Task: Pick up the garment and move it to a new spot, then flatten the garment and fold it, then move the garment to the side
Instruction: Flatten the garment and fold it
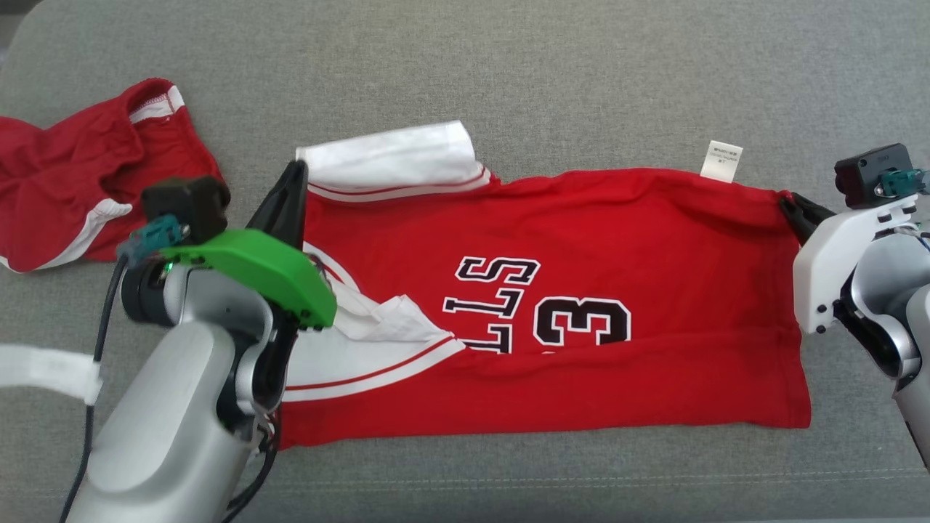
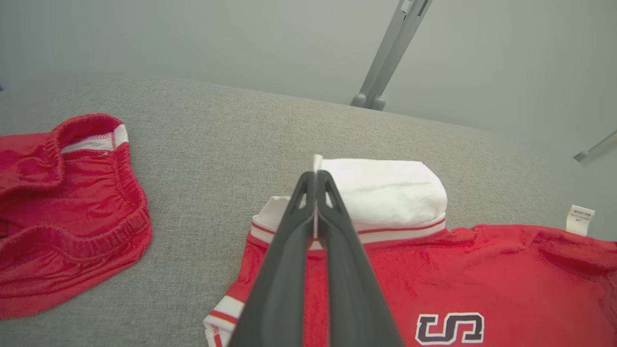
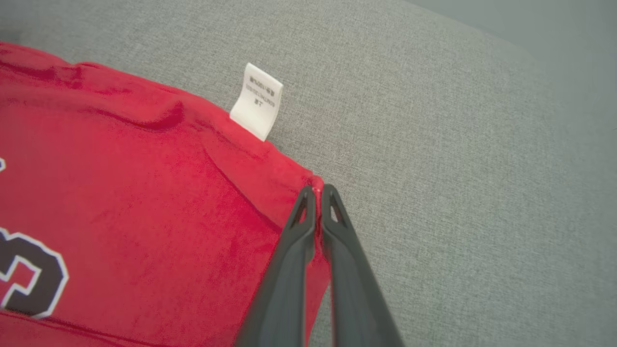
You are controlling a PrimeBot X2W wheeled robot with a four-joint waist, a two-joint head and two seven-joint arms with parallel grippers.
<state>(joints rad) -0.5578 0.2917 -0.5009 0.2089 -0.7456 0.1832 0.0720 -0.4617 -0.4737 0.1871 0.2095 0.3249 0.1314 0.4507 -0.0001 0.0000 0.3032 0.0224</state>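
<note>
The garment is a red jersey with white sleeves and black lettering, folded in a long band across the grey couch cushion. My left gripper is shut on the garment's white sleeve edge at its far left corner; the left wrist view shows the white cloth pinched between the fingers of the left gripper. At the far right corner, my right gripper is shut on the red hem, with the red cloth caught at the tip of the right gripper. A white care label sticks out beyond the far edge.
A pair of red shorts with white trim lies crumpled at the far left of the cushion. Grey metal legs stand beyond the cushion's far edge. A white strap crosses the lower left.
</note>
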